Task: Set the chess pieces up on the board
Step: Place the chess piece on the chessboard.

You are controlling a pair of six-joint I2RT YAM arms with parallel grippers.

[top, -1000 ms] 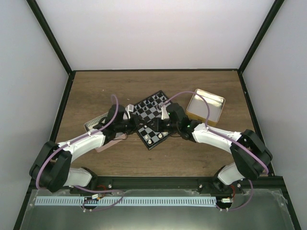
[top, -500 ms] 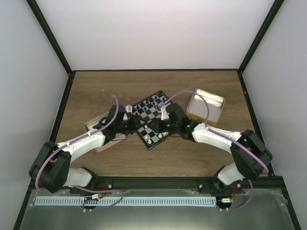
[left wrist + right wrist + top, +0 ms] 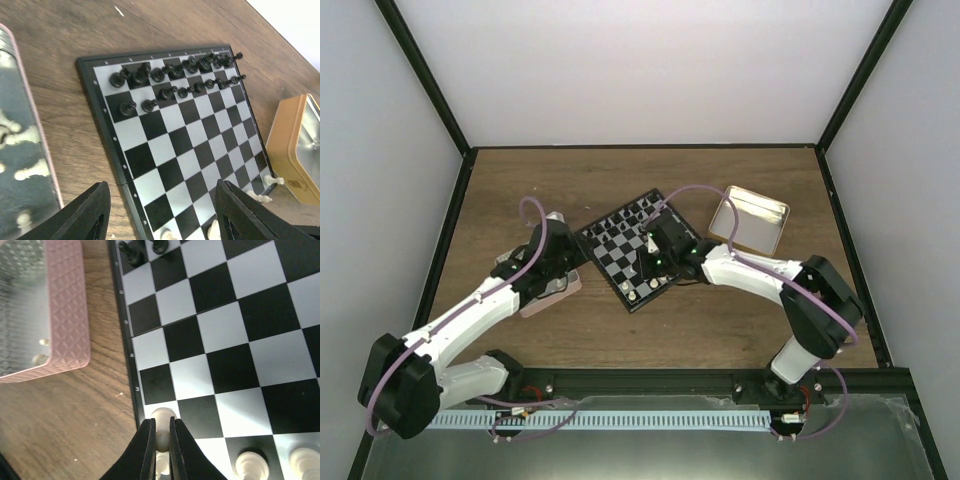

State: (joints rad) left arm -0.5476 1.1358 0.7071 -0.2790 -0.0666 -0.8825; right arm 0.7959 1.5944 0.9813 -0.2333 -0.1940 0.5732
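Observation:
The board [image 3: 625, 245] lies tilted in the middle of the table, black pieces [image 3: 170, 75] lined up on its far rows. A few cream chess pieces [image 3: 248, 462] stand along its near edge. My right gripper [image 3: 161, 440] is shut on a cream pawn [image 3: 162, 416] at a light square by the board's left rim, and it is low over the near corner [image 3: 642, 265]. My left gripper [image 3: 162, 220] is open and holds nothing, hovering over the board's left edge beside the pink tin [image 3: 560, 290]. More cream pieces [image 3: 27, 170] lie inside that tin.
The pink tin [image 3: 50, 315] sits just left of the board [image 3: 225, 340], close to the rim. A gold tin [image 3: 750, 222] lies open at the board's right [image 3: 300, 150]. Black frame rails edge the table.
My left gripper opened and drew back left off the board toward the pink tin. My right gripper closed on the cream pawn and shifted slightly left over the near corner.

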